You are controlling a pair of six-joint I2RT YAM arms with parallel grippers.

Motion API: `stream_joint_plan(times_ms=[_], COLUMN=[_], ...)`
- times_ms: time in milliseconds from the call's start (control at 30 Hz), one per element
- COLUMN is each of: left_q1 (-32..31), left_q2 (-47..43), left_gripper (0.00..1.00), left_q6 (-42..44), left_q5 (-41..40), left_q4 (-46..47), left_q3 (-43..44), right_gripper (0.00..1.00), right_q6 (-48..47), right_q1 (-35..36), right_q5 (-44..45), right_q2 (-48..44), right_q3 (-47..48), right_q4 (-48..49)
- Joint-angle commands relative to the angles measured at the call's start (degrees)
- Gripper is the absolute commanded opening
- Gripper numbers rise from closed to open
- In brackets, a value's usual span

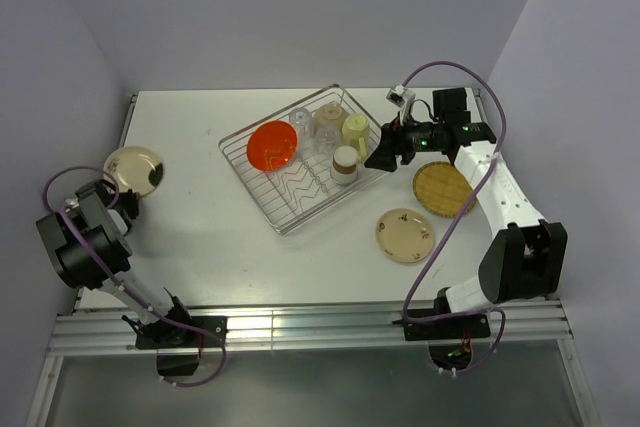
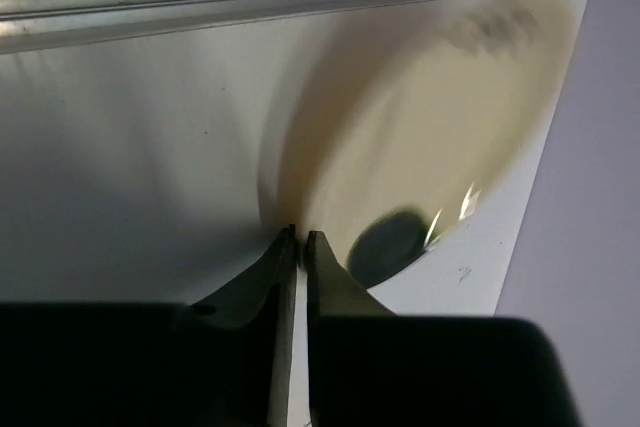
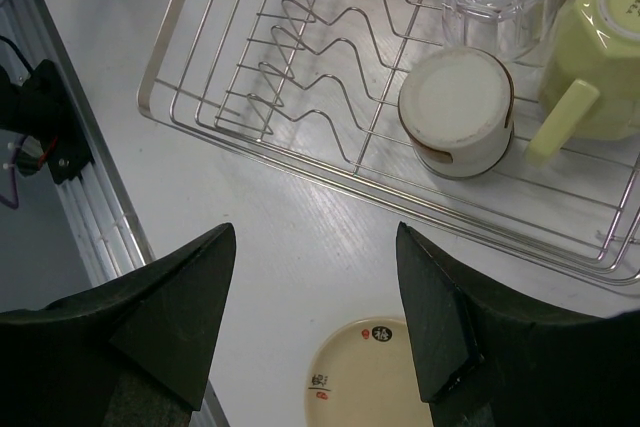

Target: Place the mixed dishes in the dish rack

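White table [image 1: 200,237], lilac walls. At far left, your left gripper [image 2: 300,235] pinches narrow on the cream plate [image 2: 440,127] by its rim alone. With so thin a hold it may swing or slip on the way to the rack [image 1: 252,185], mid-table. Your right gripper [image 3: 314,229] stands wide and empty beside the rack's right edge; a careless swing could knock the cup [image 3: 457,112].
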Motion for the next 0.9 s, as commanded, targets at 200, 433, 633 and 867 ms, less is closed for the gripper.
stream_joint_plan(times_ms=[200, 433, 633, 867], left_q1=[-2.53, -5.69, -6.13, -6.13], left_q2=[-1.25, -5.72, -13.88, -24.97], left_gripper=[0.00, 0.00, 0.00, 0.00], left_q6=[2.48, 5.64, 9.68, 12.94], left_q5=[2.73, 4.92, 7.38, 6.94], left_q4=[0.14, -0.56, -2.49, -8.47], left_q3=[-2.55, -4.04, -3.70, -2.02], right_gripper=[0.73, 0.73, 0.73, 0.73], right_q6=[-0.72, -2.03, -4.67, -5.02], right_q1=[-0.31, -0.49, -0.58, -0.40], right_q5=[-2.22, -2.75, -3.45, -4.77], right_q2=[-2.80, -4.20, -5.08, -4.91], right_q3=[-0.78, -3.51, -4.57, -3.95], right_q4=[1.66, 2.89, 1.67, 1.13])
